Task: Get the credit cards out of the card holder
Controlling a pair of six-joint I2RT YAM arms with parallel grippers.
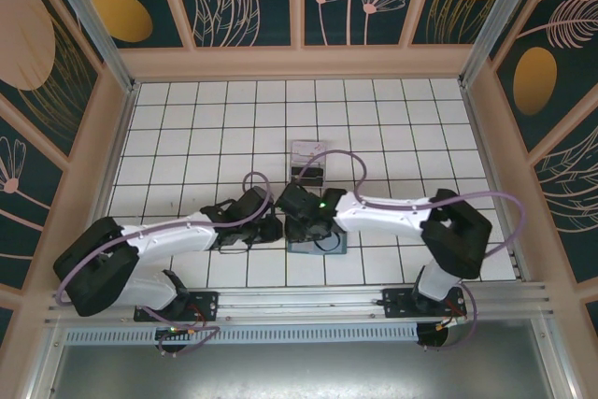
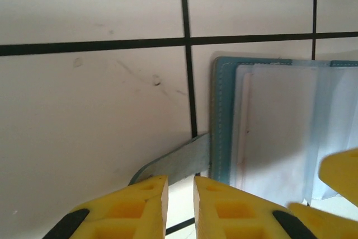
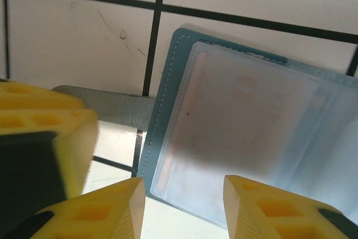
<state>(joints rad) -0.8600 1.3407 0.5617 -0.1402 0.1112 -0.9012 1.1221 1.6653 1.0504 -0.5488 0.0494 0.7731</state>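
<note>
The teal folding card holder (image 3: pixel 172 82) lay open on the white tiled table (image 3: pixel 67 37), with a pale pinkish card (image 3: pixel 240 121) in its clear sleeve. The left gripper (image 2: pixel 180 194) was partly open near the holder's grey tab (image 2: pixel 179 158). The right gripper (image 3: pixel 183 186) hovered with its fingers spread over the holder's near edge.

**Top view:** the card holder (image 1: pixel 316 249), at lower center, is largely covered by the right gripper (image 1: pixel 301 227). A dark item (image 1: pixel 306 174) in the clear tray (image 1: pixel 308 150) above it is too small to identify.

**Left wrist view:** the card holder runs off the right frame edge.

**Right wrist view:** the card holder's lower edge is hidden behind the jaws. The left gripper's finger (image 3: pixel 39 132) at the left edge is blurred and cut off.
</note>
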